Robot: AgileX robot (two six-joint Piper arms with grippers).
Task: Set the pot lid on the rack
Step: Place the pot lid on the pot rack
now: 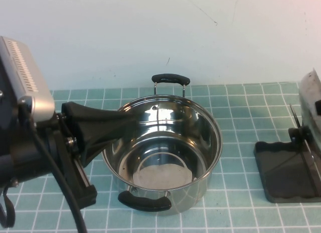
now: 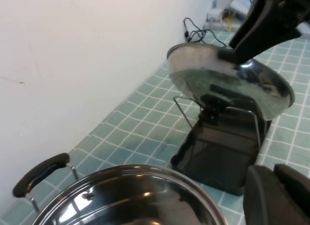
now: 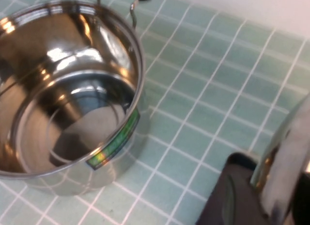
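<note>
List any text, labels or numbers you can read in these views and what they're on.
None can be read.
Sticker on the pot wall: green and yellow, print too blurred.
Pot lid, held over the rack by the right gripper: no markings seen.
Left gripper, at the pot's rim: no markings seen.

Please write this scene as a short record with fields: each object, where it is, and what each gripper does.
pot lid: tilted, held over the rack, at the table's right side
rack: dark tray on the tiled table, right of the pot
pot: open and empty, upright at the middle
right gripper: above the rack, shut on the pot lid
left gripper: at the pot's left rim, holding nothing visible
table: green tiles
</note>
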